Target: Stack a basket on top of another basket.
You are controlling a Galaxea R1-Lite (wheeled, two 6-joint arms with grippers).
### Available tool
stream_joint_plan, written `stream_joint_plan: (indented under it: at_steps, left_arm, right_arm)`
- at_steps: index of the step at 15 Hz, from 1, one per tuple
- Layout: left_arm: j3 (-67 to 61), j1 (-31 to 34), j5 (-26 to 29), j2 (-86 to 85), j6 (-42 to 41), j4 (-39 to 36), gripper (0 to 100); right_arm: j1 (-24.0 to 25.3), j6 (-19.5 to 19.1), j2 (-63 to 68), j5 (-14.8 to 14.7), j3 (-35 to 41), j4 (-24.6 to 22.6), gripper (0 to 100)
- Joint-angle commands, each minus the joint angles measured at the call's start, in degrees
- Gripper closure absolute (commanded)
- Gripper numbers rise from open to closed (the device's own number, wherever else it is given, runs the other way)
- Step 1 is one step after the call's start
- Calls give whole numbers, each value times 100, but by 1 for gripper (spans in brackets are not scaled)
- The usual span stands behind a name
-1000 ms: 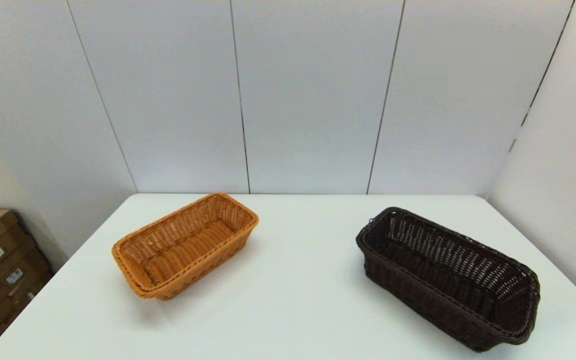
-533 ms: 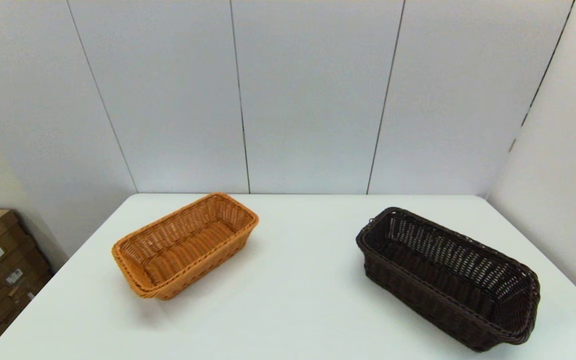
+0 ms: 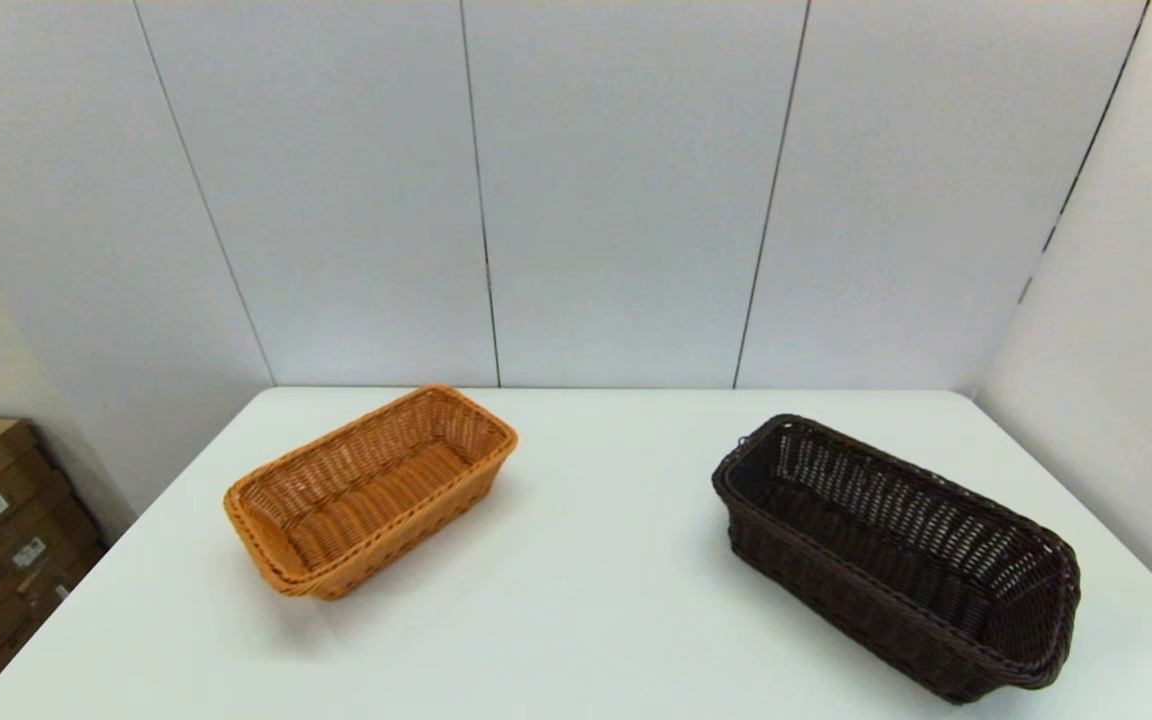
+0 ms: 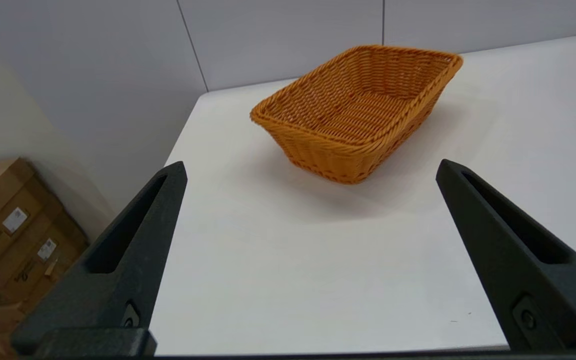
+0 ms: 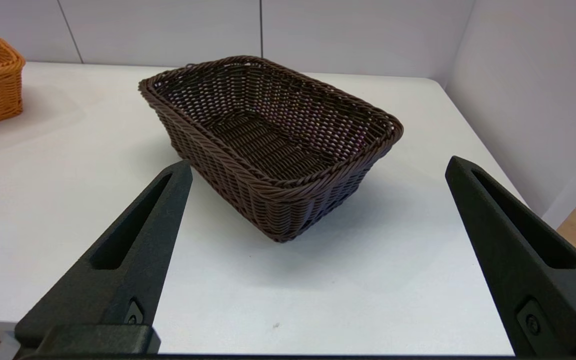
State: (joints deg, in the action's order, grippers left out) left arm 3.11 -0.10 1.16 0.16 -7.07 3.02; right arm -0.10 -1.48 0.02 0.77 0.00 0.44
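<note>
Both grippers, left and right, wait with fingers spread before the desk, each facing its basket: orange and dark, well apart.

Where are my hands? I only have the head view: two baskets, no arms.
Observer: The left hand is open above the table's near edge, facing the orange-tan basket and well short of it.
Operator: And the right?
Observer: The right hand is open too, facing the dark brown basket and not touching it.
Operator: Anything lying in the dark one? Its near wall blocks me.
Observer: Nothing. The right wrist view shows its bare woven floor.
</note>
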Motion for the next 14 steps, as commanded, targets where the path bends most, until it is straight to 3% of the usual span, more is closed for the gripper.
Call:
stream_joint_plan:
  at_steps: [1,3,10,14]
  left_arm:
    - [1148,1,78,529,109,1245,0]
    - [1667,-8,69,1030,312,1746,0]
    - [2985,1,60,3948,443,1833,0]
    - [3952,10,78,5855,1313,2176,0]
  right_arm:
    - [1,-2,6,2,0,0,0]
    - [1,-2,6,2,0,0,0]
    - [1,-2,6,2,0,0,0]
    - [1,-2,6,2,0,0,0]
